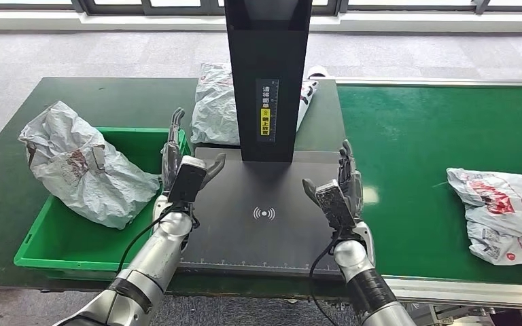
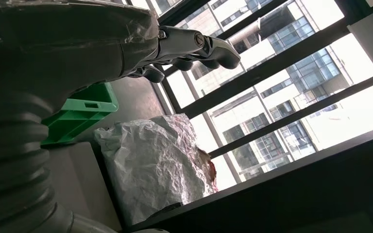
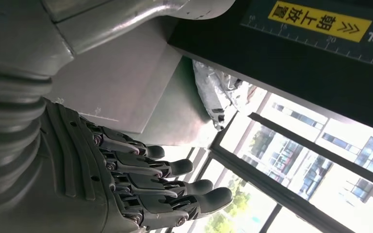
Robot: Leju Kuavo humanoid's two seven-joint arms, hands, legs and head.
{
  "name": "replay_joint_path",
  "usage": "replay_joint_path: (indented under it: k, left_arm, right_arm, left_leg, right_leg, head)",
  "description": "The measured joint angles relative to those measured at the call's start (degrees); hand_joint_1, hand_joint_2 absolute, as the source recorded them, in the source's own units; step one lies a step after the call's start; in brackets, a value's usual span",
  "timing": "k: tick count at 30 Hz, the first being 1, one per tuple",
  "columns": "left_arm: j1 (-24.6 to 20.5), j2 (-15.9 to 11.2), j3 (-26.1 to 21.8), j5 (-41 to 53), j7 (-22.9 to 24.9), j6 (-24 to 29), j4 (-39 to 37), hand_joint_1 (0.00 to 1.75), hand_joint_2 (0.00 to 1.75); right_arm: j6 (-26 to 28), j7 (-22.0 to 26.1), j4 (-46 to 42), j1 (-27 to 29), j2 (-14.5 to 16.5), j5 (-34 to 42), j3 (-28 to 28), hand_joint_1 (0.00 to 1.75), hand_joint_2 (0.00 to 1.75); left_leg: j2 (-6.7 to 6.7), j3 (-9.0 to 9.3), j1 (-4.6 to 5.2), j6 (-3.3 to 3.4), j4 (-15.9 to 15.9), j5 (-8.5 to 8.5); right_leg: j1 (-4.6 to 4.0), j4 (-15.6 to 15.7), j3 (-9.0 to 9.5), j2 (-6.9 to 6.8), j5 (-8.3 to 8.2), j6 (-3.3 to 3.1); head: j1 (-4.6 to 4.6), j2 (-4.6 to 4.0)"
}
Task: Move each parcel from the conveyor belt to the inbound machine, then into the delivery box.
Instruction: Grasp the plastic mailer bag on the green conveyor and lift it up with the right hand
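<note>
Hands: my left hand (image 1: 180, 173) and right hand (image 1: 340, 190) hover spread, holding nothing
Risk: reaching sideways for the belt parcel (image 1: 503, 214), I may clip the scanner post (image 1: 267, 75)

Parcel (image 1: 81, 166) in bin (image 1: 44, 244) left, scanner plate (image 1: 262, 217) centre, parcel (image 1: 506, 214) on belt (image 1: 408, 149) right

I see both hands raised over the inbound machine's dark scan plate (image 1: 265, 224), fingers spread and holding nothing — the left hand (image 1: 180, 170) at its left edge, the right hand (image 1: 340, 193) towards its right. A crumpled parcel (image 1: 81, 166) lies in the green delivery box (image 1: 54, 248). Another parcel (image 1: 503, 210) rests on the conveyor belt (image 1: 408, 136). Behind the black post (image 1: 268, 75) sits a third bag (image 1: 214, 102) — possibly two, partly hidden.
</note>
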State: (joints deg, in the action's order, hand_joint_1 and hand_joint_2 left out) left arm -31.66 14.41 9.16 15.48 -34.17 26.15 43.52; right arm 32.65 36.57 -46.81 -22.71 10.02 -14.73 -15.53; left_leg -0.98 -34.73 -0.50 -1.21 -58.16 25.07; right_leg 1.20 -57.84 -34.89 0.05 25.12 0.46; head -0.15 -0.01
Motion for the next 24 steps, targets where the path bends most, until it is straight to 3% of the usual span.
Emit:
replay_joint_path:
  k: [7,11,14,18,24]
  left_arm:
    - [-0.9,-0.1,0.0,0.3,0.6,-1.0,-1.2,0.0,1.75]
    - [-1.0,-0.2,0.0,1.2,-0.1,-3.0,-2.7,0.0,1.75]
    - [-0.9,-0.1,0.0,0.5,-1.6,-7.4,-4.6,0.0,1.75]
    - [-0.1,0.0,0.0,-0.5,-3.1,-11.4,-6.8,0.0,1.75]
    - [0.5,0.4,0.0,-0.4,-3.5,-11.7,-8.6,0.0,1.75]
  right_arm:
    - [1.0,0.0,2.1,-1.6,-0.1,-0.4,0.1,0.0,1.75]
    - [4.5,-1.0,3.5,-2.7,-0.5,-3.5,0.6,0.0,1.75]
    - [6.9,-3.7,4.4,-3.7,-0.9,-16.2,4.5,0.0,1.75]
    - [7.3,-8.5,4.6,-3.8,-0.9,-38.2,15.9,0.0,1.75]
    - [7.4,-9.8,4.6,-3.8,-0.9,-44.6,27.3,0.0,1.75]
  left_leg:
    - [0.01,-0.01,0.0,0.0,0.0,0.0]
    - [0.01,-0.01,0.01,0.0,0.0,0.01]
    - [0.01,-0.02,0.01,0.0,0.0,0.0]
    - [-0.03,-0.05,0.02,0.0,0.0,0.0]
    - [0.02,-0.08,0.03,0.01,0.0,0.02]
  right_leg:
    - [0.01,0.0,0.0,0.01,-0.02,-0.02]
    - [0.01,0.0,-0.04,0.03,-0.01,-0.02]
    - [0.01,0.0,-0.04,0.03,-0.02,-0.02]
    - [0.02,0.0,-0.03,-0.01,-0.02,-0.02]
    - [0.03,0.0,-0.09,0.07,-0.02,-0.01]
  head:
    - [-0.01,0.0]
    - [-0.01,0.0]
    - [-0.01,0.01]
    - [-0.01,0.01]
    - [0.0,0.01]
